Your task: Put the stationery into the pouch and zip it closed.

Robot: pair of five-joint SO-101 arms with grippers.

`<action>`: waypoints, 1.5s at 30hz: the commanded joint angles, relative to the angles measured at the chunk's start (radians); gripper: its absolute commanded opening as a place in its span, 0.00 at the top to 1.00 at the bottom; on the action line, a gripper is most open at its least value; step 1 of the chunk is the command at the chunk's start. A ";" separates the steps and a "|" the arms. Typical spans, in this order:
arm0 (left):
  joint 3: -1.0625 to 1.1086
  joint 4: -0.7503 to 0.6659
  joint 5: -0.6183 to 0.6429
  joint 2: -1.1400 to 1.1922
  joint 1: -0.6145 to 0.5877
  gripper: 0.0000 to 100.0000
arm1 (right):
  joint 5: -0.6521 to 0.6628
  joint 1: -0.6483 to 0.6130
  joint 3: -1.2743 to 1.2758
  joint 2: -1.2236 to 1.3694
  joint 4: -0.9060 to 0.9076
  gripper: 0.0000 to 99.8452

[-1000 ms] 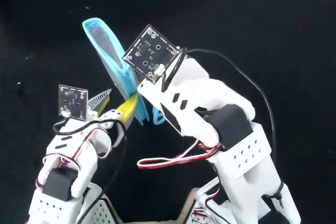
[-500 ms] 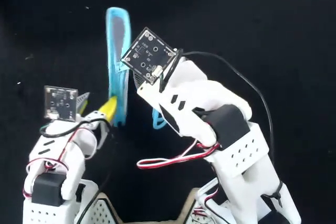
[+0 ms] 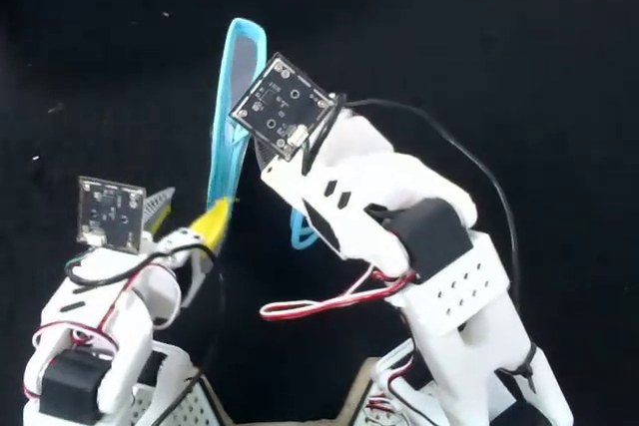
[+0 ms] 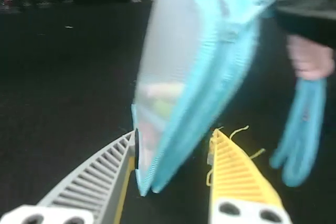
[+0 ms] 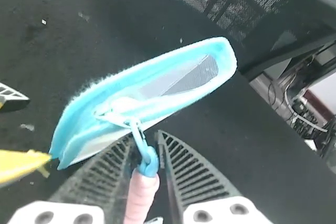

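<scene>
Left gripper [image 4: 173,139], jaws parted, straddles the lower corner of the pouch [image 4: 178,51], probably to steady it. Beyond, the right gripper [image 5: 146,136] pinches the zipper pull [image 5: 145,155], which holds the pouch edge-up above the table [image 3: 559,67], ready for zipping.

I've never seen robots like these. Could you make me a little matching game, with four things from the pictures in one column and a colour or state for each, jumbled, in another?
Things:
1. pouch
2. left gripper
3. right gripper
4. table

Colour or state:
a. black
b. shut on the zip pull
c. light blue with a see-through side, held up off the table
d. open, with the pouch's corner between its grey and yellow fingers

Pairs: 1-c, 2-d, 3-b, 4-a.
</scene>
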 commanded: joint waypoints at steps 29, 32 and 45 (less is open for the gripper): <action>0.245 -0.514 0.032 0.006 0.150 0.88 | -0.009 -0.020 0.005 -0.028 -0.018 0.99; 0.252 -0.499 0.032 0.006 0.150 0.98 | -0.009 -0.034 0.002 -0.035 -0.021 0.99; 0.093 -0.189 -0.252 0.003 0.151 0.97 | -0.009 -0.029 0.015 -0.200 -0.017 0.99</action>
